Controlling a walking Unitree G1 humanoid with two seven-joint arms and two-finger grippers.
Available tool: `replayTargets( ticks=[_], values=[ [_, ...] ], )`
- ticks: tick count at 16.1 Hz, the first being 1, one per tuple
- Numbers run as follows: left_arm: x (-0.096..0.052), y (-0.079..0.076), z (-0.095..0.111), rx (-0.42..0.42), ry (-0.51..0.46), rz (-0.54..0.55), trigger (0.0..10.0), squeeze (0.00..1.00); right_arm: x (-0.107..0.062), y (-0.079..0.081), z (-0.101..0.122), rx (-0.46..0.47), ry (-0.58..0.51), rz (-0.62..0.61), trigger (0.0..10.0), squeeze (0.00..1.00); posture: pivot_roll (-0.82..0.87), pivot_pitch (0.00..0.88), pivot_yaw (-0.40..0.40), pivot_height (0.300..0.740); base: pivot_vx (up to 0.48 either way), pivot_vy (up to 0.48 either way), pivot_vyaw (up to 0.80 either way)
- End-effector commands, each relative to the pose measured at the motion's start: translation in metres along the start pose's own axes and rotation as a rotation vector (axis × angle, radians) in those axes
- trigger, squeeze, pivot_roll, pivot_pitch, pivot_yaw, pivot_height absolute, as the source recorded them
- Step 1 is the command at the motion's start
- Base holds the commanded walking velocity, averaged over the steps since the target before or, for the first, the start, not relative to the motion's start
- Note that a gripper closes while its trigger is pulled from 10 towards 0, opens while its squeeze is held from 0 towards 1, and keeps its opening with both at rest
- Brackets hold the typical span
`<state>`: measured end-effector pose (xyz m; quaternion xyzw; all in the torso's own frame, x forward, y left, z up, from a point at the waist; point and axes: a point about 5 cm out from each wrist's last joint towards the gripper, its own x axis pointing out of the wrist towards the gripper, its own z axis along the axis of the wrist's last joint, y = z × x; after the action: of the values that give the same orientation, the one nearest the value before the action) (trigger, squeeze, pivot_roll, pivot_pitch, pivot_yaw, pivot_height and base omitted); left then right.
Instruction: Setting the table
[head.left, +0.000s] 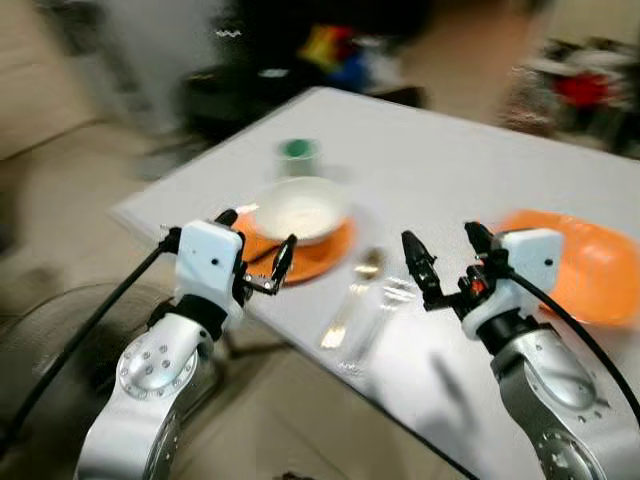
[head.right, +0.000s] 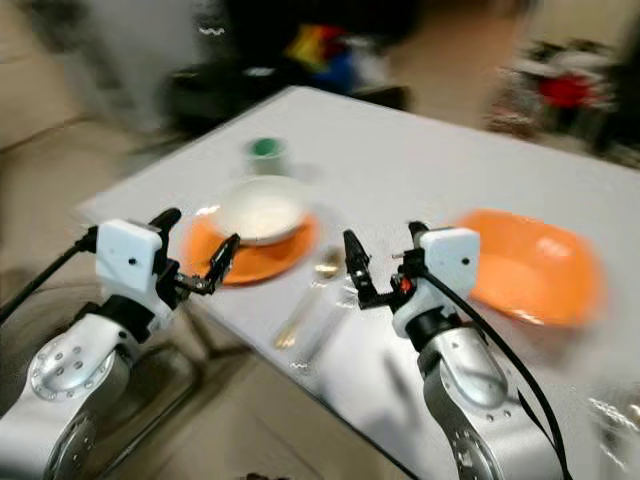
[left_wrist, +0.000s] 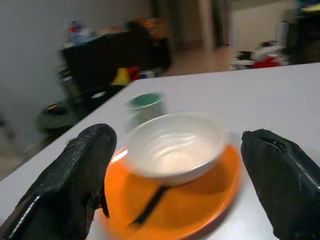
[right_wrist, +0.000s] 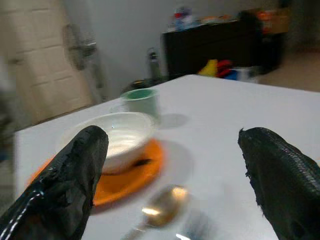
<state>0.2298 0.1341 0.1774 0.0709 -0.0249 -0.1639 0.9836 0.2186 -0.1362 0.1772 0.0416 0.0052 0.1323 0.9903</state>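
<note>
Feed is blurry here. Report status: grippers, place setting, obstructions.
Left gripper open, right gripper open, both empty at table edge. White bowl on orange plate, spoon beside.

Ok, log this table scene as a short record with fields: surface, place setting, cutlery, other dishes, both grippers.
surface: white table
place setting: white bowl on an orange plate, near the table's left edge
cup: green cup behind the bowl
cutlery: spoon lying right of the plate, a silver fork beside it
other dishes: orange dish at the right
left gripper: open, empty, in front of the plate
right gripper: open, empty, over the table near the spoon
image quality: blurred
</note>
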Motion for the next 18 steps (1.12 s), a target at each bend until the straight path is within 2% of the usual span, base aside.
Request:
replayTargets(
  ticks=[1,5,8,16,18],
  values=[
    [-0.0016,0.0045,-0.0018,0.007,0.017,0.016,10.0,0.0,0.001,0.0059,0.0007,0.012,-0.012,0.033,10.0,1.0,0.07,0.0,0.083,0.74,0.0,0.277,0.8],
    [-0.0014,0.0054,-0.0022,0.003,0.019,0.022,10.0,0.0,0.0017,0.0068,-0.0007,0.019,-0.011,0.043,10.0,1.0,0.08,0.0,0.072,0.74,0.0,0.293,0.8],
    [-0.0022,0.0066,-0.0025,0.003,0.023,0.03,10.0,0.0,0.0023,0.0062,-0.0024,0.047,-0.006,0.042,10.0,1.0,0.08,0.0,0.068,0.74,0.0,0.299,0.0],
    [-0.0027,0.0086,-0.0033,0.009,0.028,0.035,10.0,0.0,0.0025,0.0072,-0.0045,0.052,0.0,0.061,10.0,1.0,0.09,0.0,0.066,0.74,0.0,0.296,0.0],
    [-0.003,0.0099,-0.0035,0.009,0.03,0.041,10.0,0.0,0.003,0.007,-0.0042,0.058,0.0,0.065,10.0,1.0,0.09,0.0,0.066,0.74,0.0,0.298,0.8]
  ],
)
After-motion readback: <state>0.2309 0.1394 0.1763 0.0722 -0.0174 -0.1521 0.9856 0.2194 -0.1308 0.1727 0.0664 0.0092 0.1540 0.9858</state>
